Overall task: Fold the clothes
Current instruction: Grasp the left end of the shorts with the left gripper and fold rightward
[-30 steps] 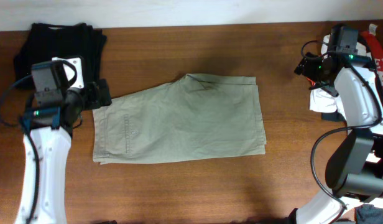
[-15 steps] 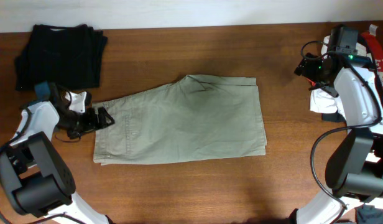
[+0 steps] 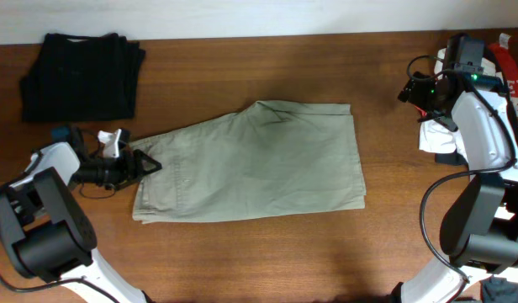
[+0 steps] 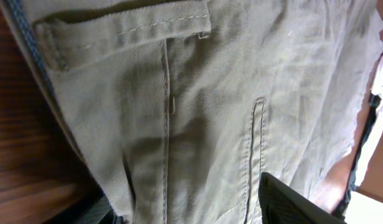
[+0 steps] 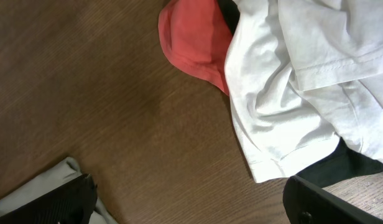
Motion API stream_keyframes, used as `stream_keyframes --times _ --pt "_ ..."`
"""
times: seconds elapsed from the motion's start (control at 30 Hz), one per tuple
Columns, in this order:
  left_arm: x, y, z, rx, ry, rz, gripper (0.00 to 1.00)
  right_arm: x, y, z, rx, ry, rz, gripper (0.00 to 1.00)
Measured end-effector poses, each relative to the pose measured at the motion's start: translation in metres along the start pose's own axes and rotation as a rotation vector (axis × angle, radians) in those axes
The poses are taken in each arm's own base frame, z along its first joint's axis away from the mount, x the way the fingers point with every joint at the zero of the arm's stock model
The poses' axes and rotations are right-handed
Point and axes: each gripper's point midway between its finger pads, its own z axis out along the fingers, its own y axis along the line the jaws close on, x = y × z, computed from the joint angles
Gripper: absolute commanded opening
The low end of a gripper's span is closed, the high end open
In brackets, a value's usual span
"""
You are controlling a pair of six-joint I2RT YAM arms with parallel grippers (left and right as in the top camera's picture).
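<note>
The pale khaki-green shorts (image 3: 259,164) lie flat in the middle of the table, waistband to the left. My left gripper (image 3: 148,163) lies low on the table at the waistband edge. In the left wrist view, shorts fabric (image 4: 210,93) with a belt loop and pocket stitching fills the frame. The left gripper's (image 4: 185,211) fingers are spread wide with the cloth between them. My right gripper (image 3: 413,90) is open and empty over bare wood at the far right; in the right wrist view the right gripper (image 5: 191,199) has a corner of the shorts (image 5: 55,177) by its left finger.
A folded black garment (image 3: 78,76) lies at the back left. A heap of white (image 5: 303,81) and red (image 5: 194,40) garments lies at the right edge, beside the right arm; it also shows in the overhead view (image 3: 434,135).
My left arm has dropped from above the table and its gripper has slid right onto the waistband. The shorts have shifted slightly to the right. The right arm has not moved.
</note>
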Motion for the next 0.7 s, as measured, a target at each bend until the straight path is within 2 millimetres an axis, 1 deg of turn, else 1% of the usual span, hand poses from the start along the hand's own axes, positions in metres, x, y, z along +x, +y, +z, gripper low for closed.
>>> stream_keyframes --times 0.03,0.07,0.13,0.17,0.23,0.3,0.33,0.37,0.4,0.43,0.5,0.53,0.57,0.6,0.67,0.7 --pt "0.002 -0.004 0.004 0.011 0.011 0.008 0.21 0.0 0.0 0.0 0.0 0.0 0.001 0.99" --pt "0.004 -0.003 0.008 0.004 0.019 0.011 0.01 0.0 0.0 0.0 0.0 0.0 -0.001 0.99" --pt "0.014 0.002 0.017 0.007 0.055 -0.013 0.01 0.0 0.0 0.0 0.0 0.0 -0.001 0.99" --pt "0.015 0.002 0.018 0.009 0.058 -0.017 0.01 0.0 0.0 0.0 0.0 0.0 -0.002 0.99" --pt "0.015 0.003 0.016 0.0 0.074 -0.035 0.01 0.0 0.0 0.0 0.0 0.0 -0.002 0.99" --pt "0.016 0.005 0.011 -0.042 0.132 -0.083 0.01 0.0 0.0 0.0 0.0 0.0 -0.002 0.99" --pt "0.012 0.007 0.006 -0.069 0.152 -0.11 0.01 0.0 0.0 0.0 0.0 0.0 -0.002 0.99" --pt "-0.005 0.007 -0.008 -0.114 0.142 -0.118 0.01 0.0 0.0 0.0 0.0 0.0 -0.002 0.99" --pt "-0.031 -0.002 -0.03 -0.152 0.091 -0.095 0.01 0.0 0.0 0.0 0.001 0.002 -0.002 0.99" --pt "-0.039 -0.013 -0.047 -0.168 0.078 -0.102 0.01 0.0 0.0 0.0 0.0 0.0 -0.002 0.99" --pt "-0.051 -0.035 -0.075 -0.189 0.034 -0.08 0.01 0.0 0.0 0.0 0.0 0.0 -0.002 0.99" --pt "-0.057 -0.054 -0.095 -0.201 -0.009 -0.048 0.01 0.0 0.0 0.0 0.0 0.0 -0.002 0.99" --pt "-0.063 -0.09 -0.125 -0.214 -0.083 0.02 0.01 0.0 0.0 0.0 0.0 0.001 -0.002 0.99" --pt "-0.061 -0.111 -0.137 -0.219 -0.107 0.054 0.01 0.0 0.0 0.0 0.0 0.0 -0.002 0.98" --pt "-0.056 -0.129 -0.149 -0.288 -0.126 0.067 0.01 0.0 0.0 0.0 0.0 0.0 -0.002 0.99" --pt "-0.054 -0.142 -0.149 -0.309 -0.134 0.09 0.01 0.0 0.0 0.0 0.0 0.0 -0.002 0.99"
